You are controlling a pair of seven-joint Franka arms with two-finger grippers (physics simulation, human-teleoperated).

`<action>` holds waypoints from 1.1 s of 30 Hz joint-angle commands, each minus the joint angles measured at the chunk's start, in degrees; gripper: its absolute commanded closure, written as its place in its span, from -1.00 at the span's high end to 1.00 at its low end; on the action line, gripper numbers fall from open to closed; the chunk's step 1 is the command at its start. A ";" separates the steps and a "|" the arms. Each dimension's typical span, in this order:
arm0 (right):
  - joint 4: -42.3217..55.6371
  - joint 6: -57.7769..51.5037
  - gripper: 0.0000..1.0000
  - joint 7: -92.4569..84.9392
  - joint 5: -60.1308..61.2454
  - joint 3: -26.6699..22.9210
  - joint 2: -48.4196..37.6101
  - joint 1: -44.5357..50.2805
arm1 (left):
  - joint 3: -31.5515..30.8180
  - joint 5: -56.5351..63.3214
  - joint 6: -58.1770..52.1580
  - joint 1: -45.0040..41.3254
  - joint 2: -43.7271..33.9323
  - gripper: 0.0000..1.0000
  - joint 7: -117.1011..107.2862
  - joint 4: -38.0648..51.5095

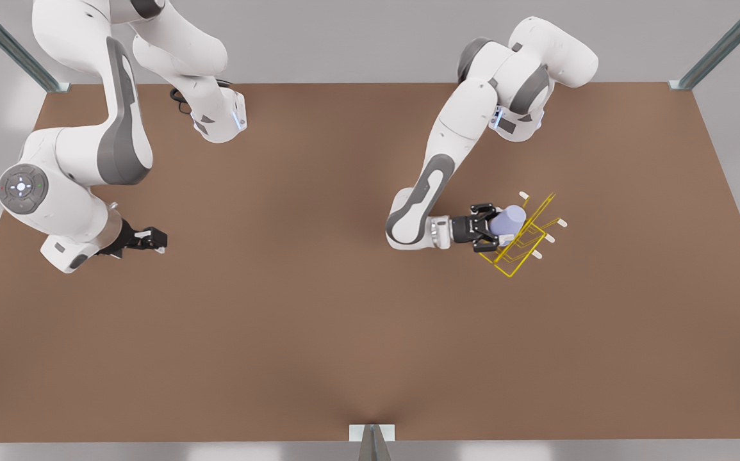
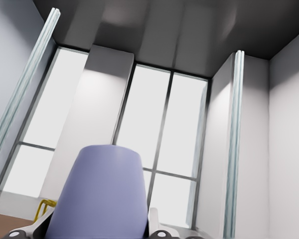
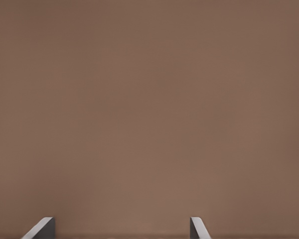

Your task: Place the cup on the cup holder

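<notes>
The left gripper clamps the plain lavender tapered cup over the yellow wire holder, while the right gripper waits open above the table.

You're looking at a simulated test cell: bare brown table, grey walls, metal posts, tall windows.

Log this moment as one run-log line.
left claw: shut on cup, over cup holder | right claw: open, waiting above table | cup not yet released
</notes>
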 commanded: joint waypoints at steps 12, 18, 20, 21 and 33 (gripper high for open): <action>0.02 -0.06 1.00 -0.14 -0.05 0.08 0.02 0.00 | -0.07 0.06 0.36 -0.34 -2.40 0.69 -0.71 -4.39; 0.02 0.02 1.00 -0.14 -0.05 0.17 0.37 0.08 | 0.02 0.15 1.50 -0.16 -2.49 0.69 -1.24 -5.36; 0.02 0.02 1.00 -0.14 -0.05 0.17 0.37 0.08 | 0.02 0.15 1.50 -0.16 -2.49 0.69 -1.33 -5.28; 0.02 0.02 1.00 -0.14 -0.05 0.17 0.37 0.08 | 0.02 0.24 1.50 -0.16 -2.49 0.69 -1.33 -5.28; 0.02 -0.06 1.00 -0.14 -0.05 0.17 0.46 0.08 | 0.02 1.29 1.59 0.36 -2.40 1.00 -1.24 -5.28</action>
